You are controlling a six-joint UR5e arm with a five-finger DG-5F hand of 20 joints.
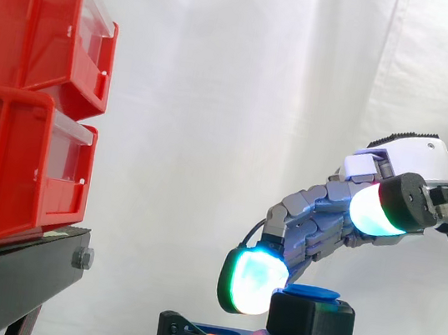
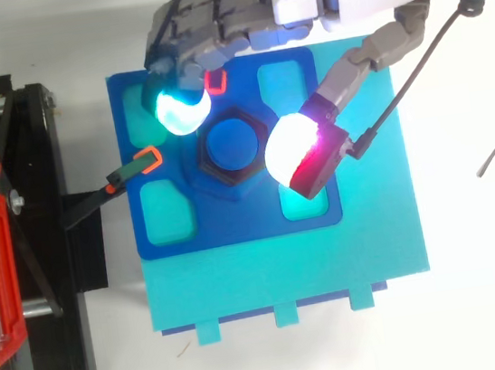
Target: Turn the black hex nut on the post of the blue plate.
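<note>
Side view: nut [image 1: 310,322] is sitting low on the post [image 1: 313,294], bottom centre-right of the frame, with the post's blue cap showing just above it. The hand [image 1: 332,209] is reaching in from the right edge, spread open and gripping nothing. One finger pad [image 1: 253,281] is hanging down at the nut's left face, very close; I cannot tell if it is touching. The thumb pad [image 1: 376,211] is riding well above and to the right of the nut. Top view: the two pads are bracketing the nut, finger at upper left and thumb at right, likely lining up opposite faces for a pinch-and-twist. The plate [image 2: 235,228] is lying on a teal base [image 2: 286,271], and an orange-tipped clamp [image 2: 146,159] is biting its left edge, presumably so the plate is not spinning with the nut.
</note>
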